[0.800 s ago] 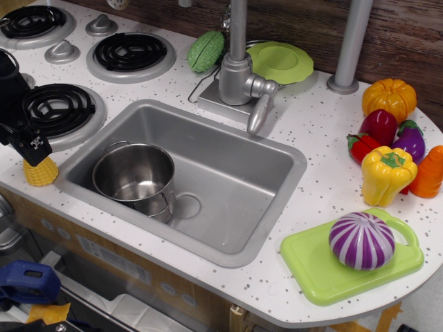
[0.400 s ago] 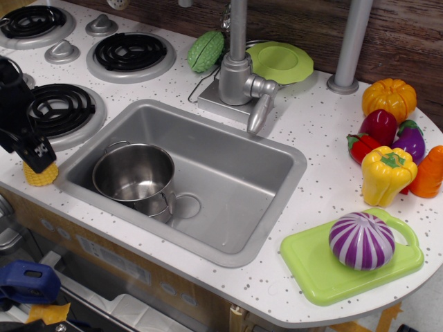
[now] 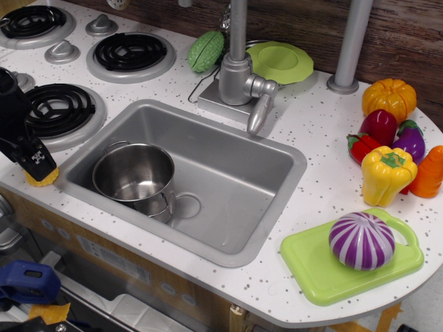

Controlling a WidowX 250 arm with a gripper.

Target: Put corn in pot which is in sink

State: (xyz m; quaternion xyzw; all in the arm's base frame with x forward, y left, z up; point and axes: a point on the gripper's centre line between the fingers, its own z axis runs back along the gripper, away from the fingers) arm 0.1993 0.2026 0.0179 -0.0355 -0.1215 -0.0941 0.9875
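The small yellow corn (image 3: 43,180) lies on the white counter just left of the sink (image 3: 239,181), mostly hidden under my gripper. My black gripper (image 3: 31,162) is low over the corn, with its jaws apart around it; only the corn's lower right edge shows. The shiny steel pot (image 3: 133,173) stands upright and empty in the sink's left end, right of the corn and the gripper.
Stove burners (image 3: 59,109) lie behind the gripper. A grey faucet (image 3: 241,72) reaches over the sink's back edge. A yellow bell pepper (image 3: 386,174) and other toy vegetables sit far right. A green cutting board (image 3: 311,259) holds a purple onion (image 3: 361,240).
My gripper has come down over the corn, and now covers most of it. The pot and everything else have stayed put.
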